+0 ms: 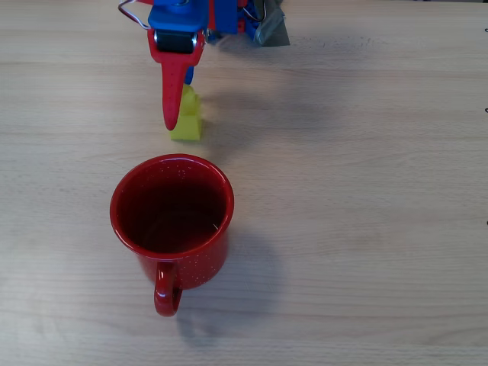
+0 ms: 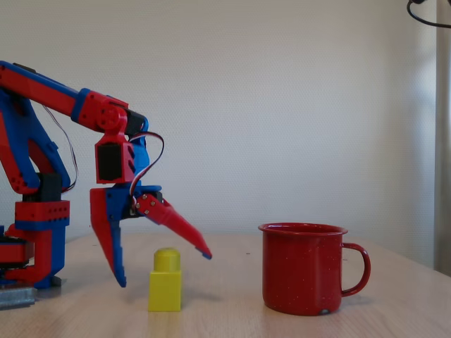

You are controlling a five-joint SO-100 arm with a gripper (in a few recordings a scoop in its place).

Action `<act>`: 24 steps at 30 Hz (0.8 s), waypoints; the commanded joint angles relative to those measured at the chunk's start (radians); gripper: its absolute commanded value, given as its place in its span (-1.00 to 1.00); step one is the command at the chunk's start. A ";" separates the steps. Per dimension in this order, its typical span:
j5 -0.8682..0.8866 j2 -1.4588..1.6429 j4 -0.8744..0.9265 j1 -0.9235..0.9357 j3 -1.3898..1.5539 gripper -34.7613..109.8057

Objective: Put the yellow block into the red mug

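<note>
One yellow block [image 1: 186, 119] stands upright on the pale wooden table [image 1: 366, 198] in the overhead view, just beyond the far rim of the red mug [image 1: 172, 221], close to it but not touching. The mug sits open side up with its loop handle turned toward the bottom edge of the picture, and its dark red inside holds nothing. A red finger [image 1: 173, 88] of the end effector [image 1: 180, 103] reaches from the blue and red arm at the top edge down over the block's left side, its tip level with the block's near part; a blue part shows just behind the block. From this angle it cannot be told whether the finger touches the block.

Seen from the side in the fixed view, the yellow block [image 2: 165, 282] rests on the table [image 2: 394, 310] to the left of the red mug [image 2: 304, 267], a clear gap between them, its round stud pointing up. The mug's handle points right, away from the block. The end effector [image 2: 163, 269] hangs over the block with its fingers spread wide: one long finger [image 2: 109, 239] points down to the left of the block, the other [image 2: 176, 225] slants out above and to the right of the stud. Neither finger appears to press on the block, which stands on the table.
</note>
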 commanded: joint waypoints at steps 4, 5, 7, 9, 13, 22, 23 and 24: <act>-0.008 0.003 -0.044 0.000 -0.005 0.15; -0.008 0.000 -0.054 -0.002 -0.005 0.14; -0.009 -0.009 -0.069 -0.005 -0.005 0.09; -0.014 -0.017 -0.078 -0.005 -0.005 0.05; -0.014 -0.025 -0.095 -0.005 -0.002 0.00; -0.020 -0.028 -0.153 0.014 0.017 -0.32; -0.020 -0.028 -0.155 0.014 0.017 -0.38; -0.020 -0.028 -0.156 0.014 0.017 -0.45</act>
